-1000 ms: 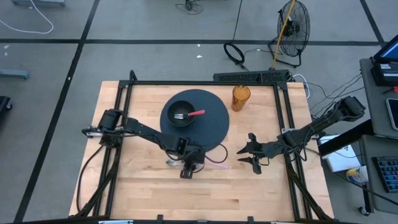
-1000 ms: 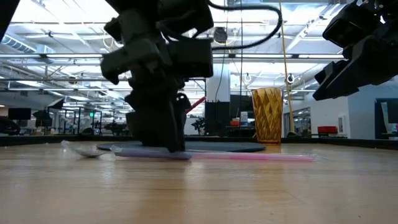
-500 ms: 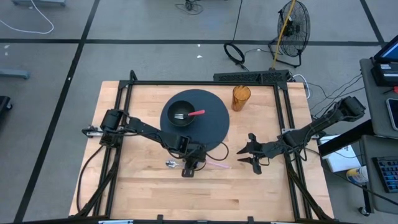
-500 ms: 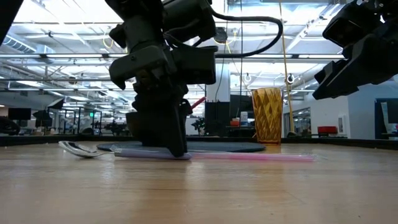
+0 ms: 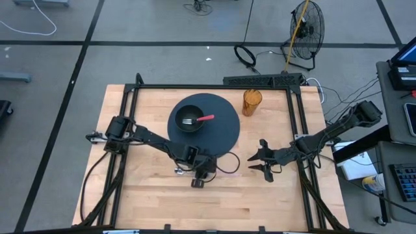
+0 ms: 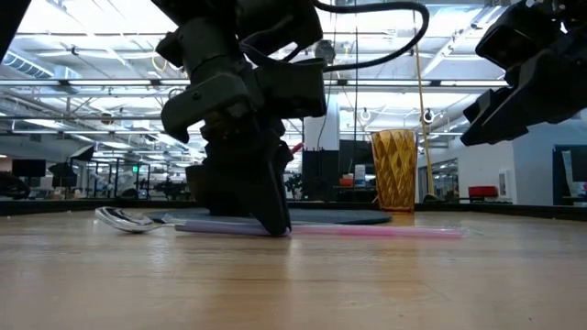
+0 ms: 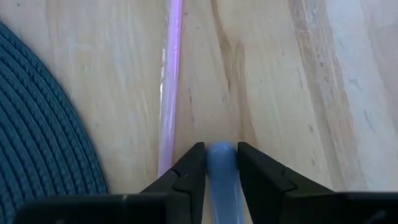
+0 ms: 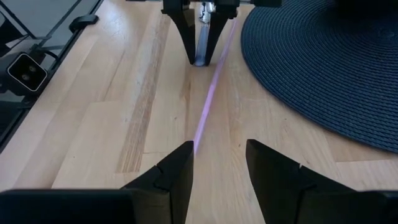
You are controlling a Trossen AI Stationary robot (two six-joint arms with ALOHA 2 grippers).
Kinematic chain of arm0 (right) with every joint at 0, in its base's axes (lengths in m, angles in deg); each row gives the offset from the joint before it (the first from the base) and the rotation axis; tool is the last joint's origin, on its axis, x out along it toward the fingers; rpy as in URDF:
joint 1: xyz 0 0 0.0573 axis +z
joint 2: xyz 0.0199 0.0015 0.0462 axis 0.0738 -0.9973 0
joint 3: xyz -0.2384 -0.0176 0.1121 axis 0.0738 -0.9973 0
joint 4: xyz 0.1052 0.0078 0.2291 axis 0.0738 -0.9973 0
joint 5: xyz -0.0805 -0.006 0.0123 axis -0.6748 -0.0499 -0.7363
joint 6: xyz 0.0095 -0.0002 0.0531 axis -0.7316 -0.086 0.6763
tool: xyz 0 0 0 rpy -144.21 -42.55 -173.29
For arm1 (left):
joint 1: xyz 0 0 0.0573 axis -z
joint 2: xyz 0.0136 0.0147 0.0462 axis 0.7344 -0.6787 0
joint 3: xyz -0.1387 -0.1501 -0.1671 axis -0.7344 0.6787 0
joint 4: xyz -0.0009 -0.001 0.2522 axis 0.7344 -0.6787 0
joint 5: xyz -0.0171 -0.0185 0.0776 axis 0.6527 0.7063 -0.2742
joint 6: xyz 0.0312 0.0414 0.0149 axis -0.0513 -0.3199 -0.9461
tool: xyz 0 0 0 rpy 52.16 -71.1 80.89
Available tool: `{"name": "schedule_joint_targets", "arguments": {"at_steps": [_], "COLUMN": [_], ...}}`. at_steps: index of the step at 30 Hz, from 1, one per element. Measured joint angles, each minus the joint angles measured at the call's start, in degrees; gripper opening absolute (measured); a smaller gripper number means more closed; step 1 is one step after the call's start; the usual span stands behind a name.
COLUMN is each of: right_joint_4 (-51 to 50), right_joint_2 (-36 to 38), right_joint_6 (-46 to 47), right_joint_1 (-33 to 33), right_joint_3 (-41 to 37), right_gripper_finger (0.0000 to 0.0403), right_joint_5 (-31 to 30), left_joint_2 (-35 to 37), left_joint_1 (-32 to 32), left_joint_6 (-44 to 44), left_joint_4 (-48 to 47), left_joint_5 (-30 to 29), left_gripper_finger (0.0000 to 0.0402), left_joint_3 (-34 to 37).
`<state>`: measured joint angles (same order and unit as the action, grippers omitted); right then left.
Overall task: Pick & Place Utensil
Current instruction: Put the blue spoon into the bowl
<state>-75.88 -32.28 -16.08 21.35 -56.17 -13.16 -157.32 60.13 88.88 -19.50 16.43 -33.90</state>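
Because our left gripper [image 7: 221,163] pinches only the tip of the silver spoon [image 6: 183,223], it could slip; our right gripper [image 8: 219,155] waits spread.

High camera looks straight down on the whole desk [image 5: 156,201]. Low camera sits at desk level, facing the room. Left wrist camera hangs close above the wood. Right wrist camera looks across it; both share the dark mat [image 8: 323,56] edge.
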Motion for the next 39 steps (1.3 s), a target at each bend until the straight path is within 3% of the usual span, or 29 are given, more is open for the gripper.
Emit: {"name": "schedule_joint_targets", "arguments": {"at_steps": [6,14,28,36,39], "right_joint_4": [0.00,0.02,0.04,-0.12,0.12], "right_joint_2": [0.00,0.01,0.02,0.00,0.00], "right_joint_6": [0.00,0.00,0.00,-0.49,-1.13], "right_joint_1": [0.00,0.02,0.02,0.02,0.02], "right_joint_3": [0.00,-0.02,-0.02,-0.09,-0.13], "right_gripper_finger": [0.0141,0.0141,0.0141,0.0141,0.0141], "right_joint_5": [0.00,0.02,0.02,0.04,0.04], "left_joint_2": [0.04,0.63,3.65,15.04,17.43], "left_joint_1": [0.49,0.51,0.36,1.83,2.27], "left_joint_6": [-0.63,-0.97,0.52,10.23,14.61], "left_joint_4": [0.73,0.49,-0.67,-20.38,-26.03], "left_joint_5": [-3.77,-6.98,-5.76,-15.08,-15.60], "left_gripper_finger": [0.0040,0.0002,0.0076,0.0131,0.0141], "left_joint_3": [-0.06,0.20,0.48,0.46,0.65]}}
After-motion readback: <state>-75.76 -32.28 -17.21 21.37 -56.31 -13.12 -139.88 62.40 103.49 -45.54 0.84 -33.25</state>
